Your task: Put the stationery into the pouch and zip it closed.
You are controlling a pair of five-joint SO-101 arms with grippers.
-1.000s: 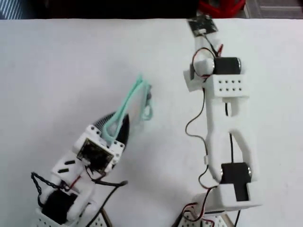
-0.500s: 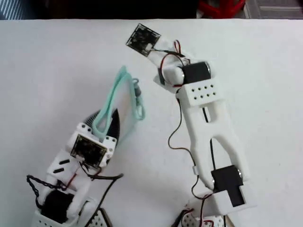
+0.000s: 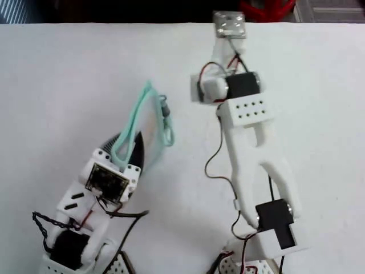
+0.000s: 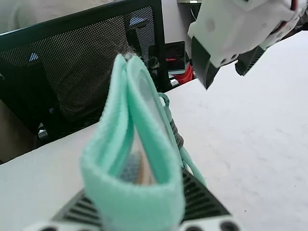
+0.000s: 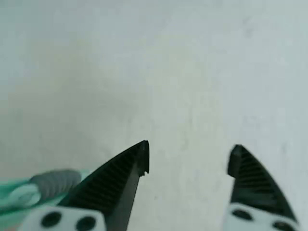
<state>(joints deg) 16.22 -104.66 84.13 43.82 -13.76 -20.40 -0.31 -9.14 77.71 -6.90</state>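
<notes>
So the left gripper (image 3: pixel 132 149) has its fingers pinched on one end of the mint-green pouch (image 3: pixel 149 121), holding it up off the white surface (image 3: pixel 68 74), with the rest sticking out away from the arm. In the left wrist view the pouch (image 4: pixel 139 130) stands on edge between the black ribbed fingers (image 4: pixel 202 204). There's a clear panel between the green bands and something tan showing low inside it, can't really tell what. A grey zipper pull (image 3: pixel 165 108) with a green loop hangs along the side that faces the other arm.

The right gripper (image 5: pixel 190 159) is just beside the pouch's far end, fingers spread wide with nothing between them, pointing down at bare surface. Its own camera catches a bit of the green pouch (image 5: pixel 17 199) and the grey pull (image 5: pixel 53 182) right next to one finger. They don't look like they're touching.
</notes>
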